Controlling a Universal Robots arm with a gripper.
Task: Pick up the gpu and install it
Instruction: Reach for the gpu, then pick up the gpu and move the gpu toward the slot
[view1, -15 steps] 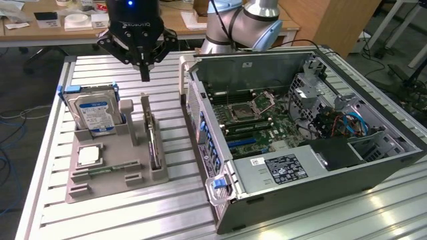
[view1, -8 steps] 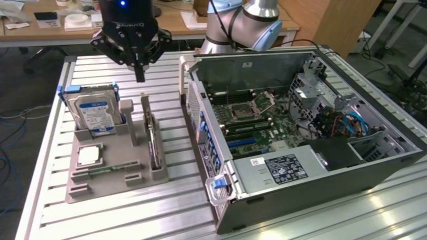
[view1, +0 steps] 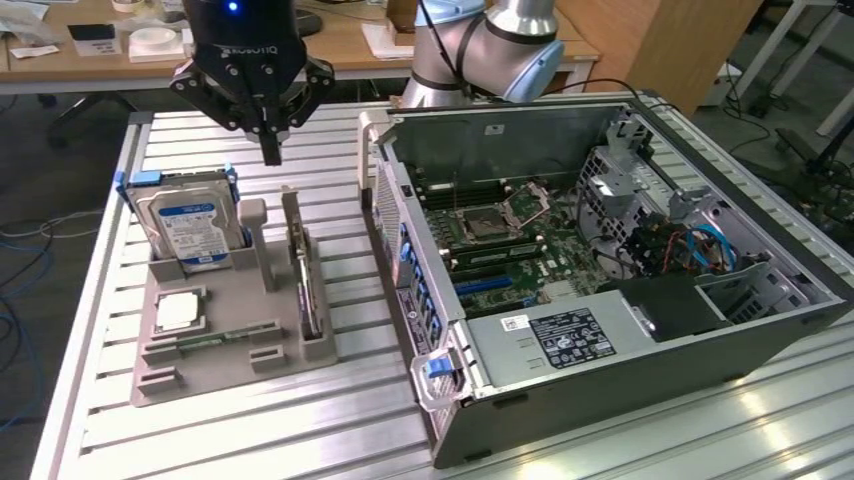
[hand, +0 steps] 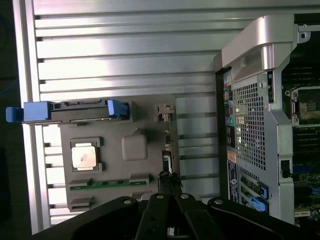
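My pincer (view1: 272, 155) hangs with its fingers pressed together and nothing between them, high above the gpu side of the gray tray (view1: 234, 285). In the wrist view my fingertips (hand: 169, 181) sit right over one end of the gpu (hand: 168, 157). The gpu (view1: 310, 290) stands on edge in its slot along the side of the tray nearest the computer case (view1: 641, 400), untouched.

Sharing the tray, toward the exterior view's left, are the hard drive (view1: 194, 225) upright in blue rails, the processor chip (view1: 178, 310) lying flat, and the green memory stick (view1: 214, 342) in a low groove. All rest on the ribbed metal table (view1: 334, 420).

Just beside the tray, the case lies open side up, its perforated rear wall (view1: 400, 270) standing between the gpu and the motherboard (view1: 501, 215). The power supply (view1: 561, 335) fills the case's near end, and blue cables (view1: 694, 250) crowd the drive bay. Beyond is a wooden desk (view1: 334, 50).
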